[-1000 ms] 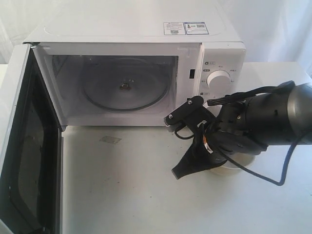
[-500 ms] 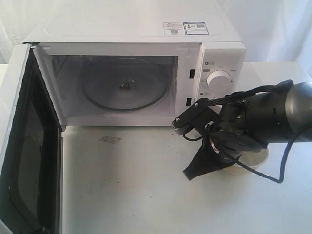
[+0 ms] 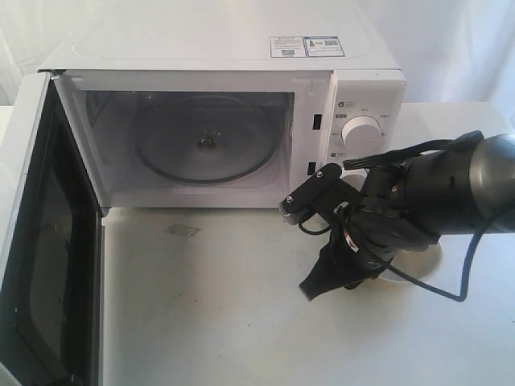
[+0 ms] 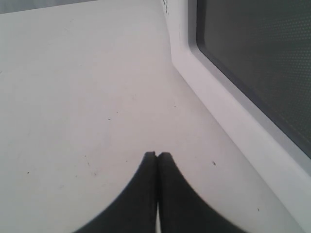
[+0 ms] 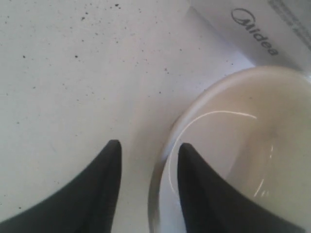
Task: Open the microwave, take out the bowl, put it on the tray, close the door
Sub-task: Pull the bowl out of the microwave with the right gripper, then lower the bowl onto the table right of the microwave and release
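The white microwave stands at the back with its door swung wide open to the left; only the glass turntable shows in the cavity. The cream-yellow bowl sits in front of the knob panel, below the Midea logo. My right gripper is open beside it, with a pale round rim running between its fingers. In the exterior view my right arm hides most of the bowl. My left gripper is shut on nothing, well above the table beside the door's dark window.
The bowl shows under my right arm at the table's right. The open door takes up the left side of the table. A knob faces the right arm. A small mark lies on the white table.
My right gripper has shifted a little to the right, toward the knob panel, and has opened. The microwave and its door have not moved.
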`<state>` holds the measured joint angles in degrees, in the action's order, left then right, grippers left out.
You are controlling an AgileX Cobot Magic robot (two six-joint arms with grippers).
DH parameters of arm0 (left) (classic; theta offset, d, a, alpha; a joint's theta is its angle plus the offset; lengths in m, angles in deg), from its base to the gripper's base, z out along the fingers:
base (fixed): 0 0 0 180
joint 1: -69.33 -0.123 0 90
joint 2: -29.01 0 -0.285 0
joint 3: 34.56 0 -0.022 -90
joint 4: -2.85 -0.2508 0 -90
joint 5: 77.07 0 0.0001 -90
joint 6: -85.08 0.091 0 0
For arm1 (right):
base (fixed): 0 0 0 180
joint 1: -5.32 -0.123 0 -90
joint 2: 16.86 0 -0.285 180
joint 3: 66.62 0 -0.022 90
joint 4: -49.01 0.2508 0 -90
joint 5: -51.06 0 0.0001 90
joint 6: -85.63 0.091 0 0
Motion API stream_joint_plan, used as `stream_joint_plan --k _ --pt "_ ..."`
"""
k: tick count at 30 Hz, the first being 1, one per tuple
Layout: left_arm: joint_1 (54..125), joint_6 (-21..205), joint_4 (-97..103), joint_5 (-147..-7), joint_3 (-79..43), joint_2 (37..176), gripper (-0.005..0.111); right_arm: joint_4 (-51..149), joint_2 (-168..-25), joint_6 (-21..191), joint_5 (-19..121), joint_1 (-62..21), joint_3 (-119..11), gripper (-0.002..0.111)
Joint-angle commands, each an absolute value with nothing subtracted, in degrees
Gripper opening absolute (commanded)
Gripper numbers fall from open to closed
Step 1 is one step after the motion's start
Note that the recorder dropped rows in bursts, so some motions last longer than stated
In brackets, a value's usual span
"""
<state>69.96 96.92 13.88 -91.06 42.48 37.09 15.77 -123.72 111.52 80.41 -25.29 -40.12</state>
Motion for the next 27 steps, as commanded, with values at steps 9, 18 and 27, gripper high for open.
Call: stream_joint_plan --k 9,18,27 --pt "70.1 97.1 14.5 -91.3 42.7 36.8 0.000 19.6 -112.2 111.2 83.2 -24.9 -40.3 0.037" --pt "70.1 97.1 14.5 -91.3 42.7 36.8 0.000 26.4 -105.4 108.7 89.3 -24.9 -40.1 0.000" --pt "70.1 97.1 14.5 -91.3 42.7 36.8 0.000 37.9 -97.6 99.3 91.4 -24.9 -34.9 0.000"
